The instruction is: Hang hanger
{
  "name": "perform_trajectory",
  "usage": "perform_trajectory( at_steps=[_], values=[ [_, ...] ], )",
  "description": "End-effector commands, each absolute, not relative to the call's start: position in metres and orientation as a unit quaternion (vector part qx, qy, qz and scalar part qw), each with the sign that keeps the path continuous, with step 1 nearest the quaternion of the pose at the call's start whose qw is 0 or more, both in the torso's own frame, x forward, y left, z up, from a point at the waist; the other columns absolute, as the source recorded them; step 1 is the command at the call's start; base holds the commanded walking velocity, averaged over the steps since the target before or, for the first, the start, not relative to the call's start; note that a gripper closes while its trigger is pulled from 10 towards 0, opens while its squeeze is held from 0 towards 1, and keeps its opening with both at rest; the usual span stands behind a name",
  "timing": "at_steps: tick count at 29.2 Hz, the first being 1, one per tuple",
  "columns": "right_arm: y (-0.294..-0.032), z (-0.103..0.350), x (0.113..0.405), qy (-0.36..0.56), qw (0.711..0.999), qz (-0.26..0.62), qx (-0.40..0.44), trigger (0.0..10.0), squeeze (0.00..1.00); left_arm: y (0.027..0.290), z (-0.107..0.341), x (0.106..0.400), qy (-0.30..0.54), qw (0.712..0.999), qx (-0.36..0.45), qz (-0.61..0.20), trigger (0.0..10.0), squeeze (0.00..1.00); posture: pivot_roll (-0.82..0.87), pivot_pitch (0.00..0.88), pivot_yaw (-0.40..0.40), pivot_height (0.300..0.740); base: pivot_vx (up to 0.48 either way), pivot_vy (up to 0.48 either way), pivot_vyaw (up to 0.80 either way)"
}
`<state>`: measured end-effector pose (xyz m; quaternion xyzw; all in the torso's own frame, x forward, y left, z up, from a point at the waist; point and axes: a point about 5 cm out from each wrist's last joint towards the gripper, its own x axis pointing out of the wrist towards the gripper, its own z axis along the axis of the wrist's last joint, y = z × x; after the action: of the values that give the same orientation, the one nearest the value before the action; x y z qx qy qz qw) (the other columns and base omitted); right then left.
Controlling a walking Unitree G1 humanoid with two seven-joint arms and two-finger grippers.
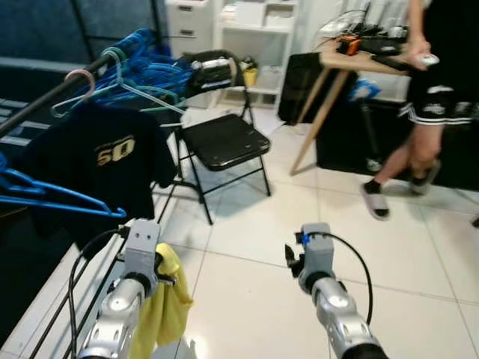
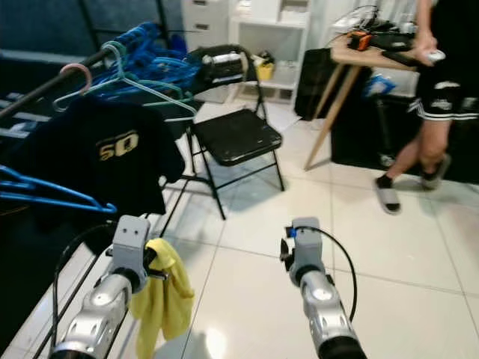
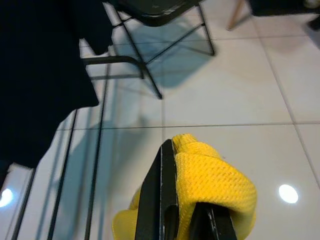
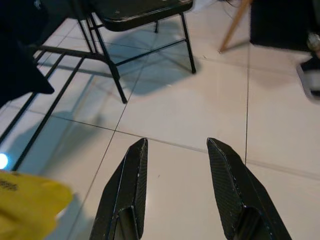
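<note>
Silver arms, black cables, grey wrist blocks; black textured end effector fingers.

head stereo pair looking forward and down over both arms at the tiled floor; wrist cameras close behind their jaws, angled floorward. shared everywhere: the black folding chair.

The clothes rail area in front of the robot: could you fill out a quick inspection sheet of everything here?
Surface: pale tiled floor, glossy.
Job's things: clothes rail with blue hangers; black T-shirt hanging on it.
Clutter: black folding chair; wooden table with gear on top.
Grippers: left tool shut on yellow cloth; right tool open, holding nothing.
Cables: black cable looping over right wrist.
Surroundings: person standing by the table; white shelves behind.
</note>
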<state>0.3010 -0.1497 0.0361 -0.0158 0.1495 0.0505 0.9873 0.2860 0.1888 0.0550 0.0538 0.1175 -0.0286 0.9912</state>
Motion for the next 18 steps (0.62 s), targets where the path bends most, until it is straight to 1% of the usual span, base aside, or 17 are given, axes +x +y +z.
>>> perform_trajectory(
  at_steps=[1, 4, 7, 9, 10, 14, 15, 18],
  values=[
    [-0.146, 0.033, 0.299, 0.154, 0.987, 0.051, -0.015, 10.0, 0.00, 0.194, 0.055, 0.287, 0.125, 0.991, 0.045, -0.026, 10.0, 0.00, -0.08, 0.072, 0.046, 0.740, 0.000, 0.000, -0.80],
    [-0.146, 0.033, 0.298, 0.151, 0.987, 0.049, -0.010, 10.0, 0.00, 0.185, 0.063, 0.298, 0.104, 0.991, 0.070, -0.047, 10.0, 0.00, -0.06, 0.074, 0.032, 0.740, 0.000, 0.000, -0.80],
    [-0.146, 0.032, 0.297, 0.153, 0.987, 0.049, -0.011, 10.0, 0.00, 0.183, 0.065, 0.300, 0.097, 0.991, 0.077, -0.051, 10.0, 0.00, -0.06, 0.074, 0.032, 0.740, 0.000, 0.000, -0.80],
    [-0.146, 0.032, 0.297, 0.153, 0.987, 0.049, -0.011, 10.0, 0.00, 0.183, 0.065, 0.300, 0.097, 0.991, 0.077, -0.051, 10.0, 0.00, -0.06, 0.074, 0.032, 0.740, 0.000, 0.000, -0.80],
    [-0.144, 0.029, 0.296, 0.158, 0.986, 0.054, -0.014, 10.0, 0.00, 0.184, 0.064, 0.297, 0.100, 0.992, 0.068, -0.046, 10.0, 0.00, -0.06, 0.053, 0.032, 0.740, 0.000, 0.000, -0.80],
    [-0.141, 0.030, 0.297, 0.155, 0.986, 0.058, -0.016, 10.0, 0.00, 0.191, 0.060, 0.293, 0.111, 0.992, 0.056, -0.031, 10.0, 0.00, -0.09, 0.062, 0.047, 0.740, 0.000, 0.000, -0.80],
    [-0.140, 0.035, 0.300, 0.147, 0.987, 0.057, -0.016, 10.0, 0.00, 0.194, 0.058, 0.295, 0.115, 0.992, 0.052, -0.024, 10.0, 0.00, -0.09, 0.073, 0.039, 0.740, 0.000, 0.000, -0.80],
    [-0.143, 0.037, 0.302, 0.144, 0.988, 0.055, -0.017, 10.0, 0.00, 0.192, 0.062, 0.300, 0.108, 0.992, 0.054, -0.026, 10.0, 0.00, -0.07, 0.074, 0.027, 0.740, 0.000, 0.000, -0.80]
  ],
)
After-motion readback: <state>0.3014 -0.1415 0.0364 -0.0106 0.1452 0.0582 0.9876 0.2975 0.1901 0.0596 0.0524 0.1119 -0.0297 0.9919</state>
